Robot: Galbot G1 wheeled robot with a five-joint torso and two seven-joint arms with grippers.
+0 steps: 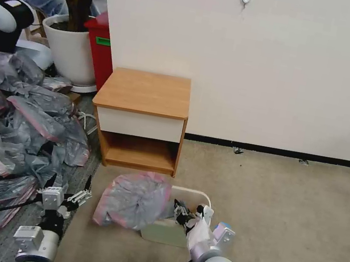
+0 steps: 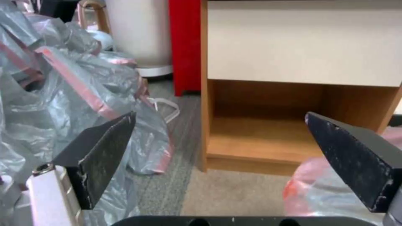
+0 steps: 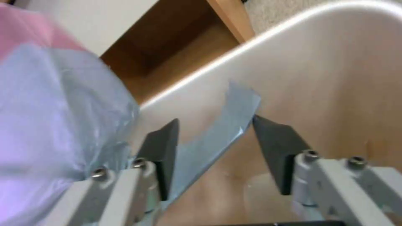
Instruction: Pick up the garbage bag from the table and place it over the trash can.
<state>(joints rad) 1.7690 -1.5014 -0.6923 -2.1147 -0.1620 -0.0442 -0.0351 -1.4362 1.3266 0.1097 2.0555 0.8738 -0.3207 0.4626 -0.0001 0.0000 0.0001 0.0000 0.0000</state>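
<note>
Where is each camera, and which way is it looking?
Head view: high on the robot's head, looking forward and down at the table, trash can and garbage bag; both arms show.
Left wrist view: on the left arm, facing the table's shelf; the open left end effector frames it.
Right wrist view: on the right arm, looking into the trash can; the open right end effector straddles a bag strip.
Shared: all three show the garbage bag and the table.

The head camera looked down at the table [image 1: 145, 92]; both wrist cameras sat close, low, the left facing its lower shelf [image 2: 259, 142], the right looking into the trash can.
</note>
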